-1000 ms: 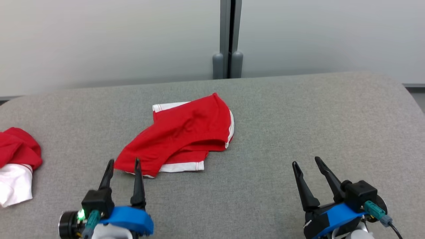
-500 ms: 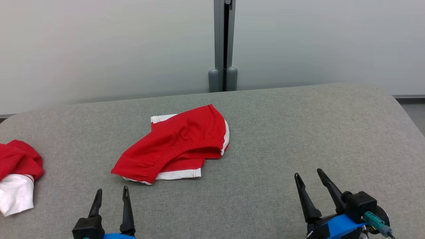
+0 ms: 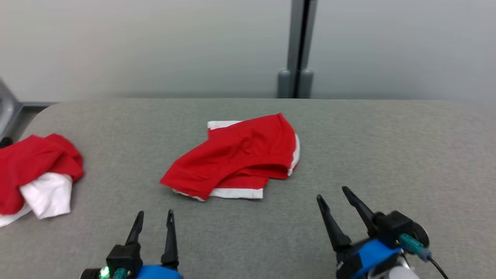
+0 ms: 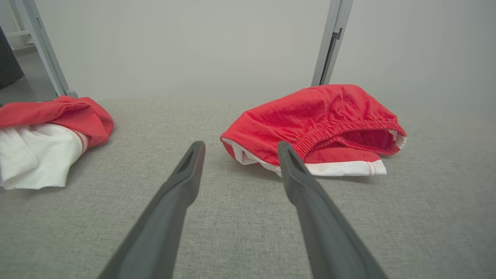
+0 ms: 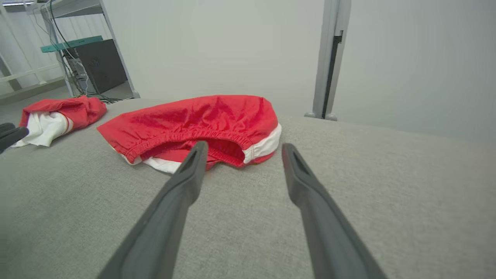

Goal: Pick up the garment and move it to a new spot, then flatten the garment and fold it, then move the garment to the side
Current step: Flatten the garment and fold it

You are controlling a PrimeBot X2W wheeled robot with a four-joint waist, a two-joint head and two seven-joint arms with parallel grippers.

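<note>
Two bundles of red-and-white cloth on the grey tabletop (image 3: 387, 147), hence the first risk, far left of the post (image 3: 296, 42): taking the second heap (image 3: 37, 174) for the target, easy to do with matching colours. Next, left of the post and much nearer the robot, the left tool (image 3: 155, 212): liable to nip only the top layer of the garment (image 3: 236, 155) at its near-left corner, leaving the white-hemmed layer beneath to drag and bunch. Garment itself crumpled in front of the post and slightly left of it, elastic waistband gaping toward the right, touched by neither tool. Pickup judged not yet begun. Slightly right of the post and near the robot, the right tool (image 3: 331, 192): liable to snag a fingertip inside that open waistband, or to pinch the soft cover along with the cloth.

Poses, in the same order. Left tool low over the tabletop, fingers pointing toward the post, spread apart, grasping nothing, tips short of the garment's near hem. Right tool likewise released and empty, rolled a little, one finger higher than the other, both angled toward the post, short of the garment's right end.
</note>
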